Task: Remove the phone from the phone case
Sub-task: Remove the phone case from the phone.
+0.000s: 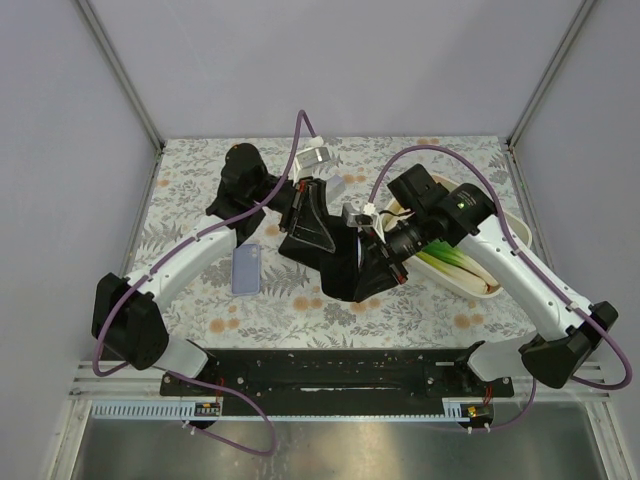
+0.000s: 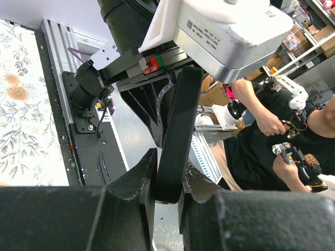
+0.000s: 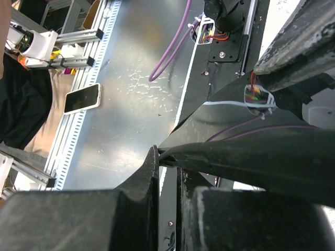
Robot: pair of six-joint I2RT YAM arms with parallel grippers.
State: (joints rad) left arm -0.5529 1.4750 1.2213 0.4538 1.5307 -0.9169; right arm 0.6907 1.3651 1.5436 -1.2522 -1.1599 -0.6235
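The left fingers (image 2: pixel 135 182) and right fingers (image 3: pixel 142 183) each pinch the black phone case (image 1: pixel 343 270) above the surface (image 1: pixel 300 315); the phone (image 1: pixel 246 270) lies flat at left

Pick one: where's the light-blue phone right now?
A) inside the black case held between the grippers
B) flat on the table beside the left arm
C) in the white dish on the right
B. The top view shows the light-blue phone lying flat on the table next to the left arm, apart from the black case that the left gripper and right gripper both clamp.
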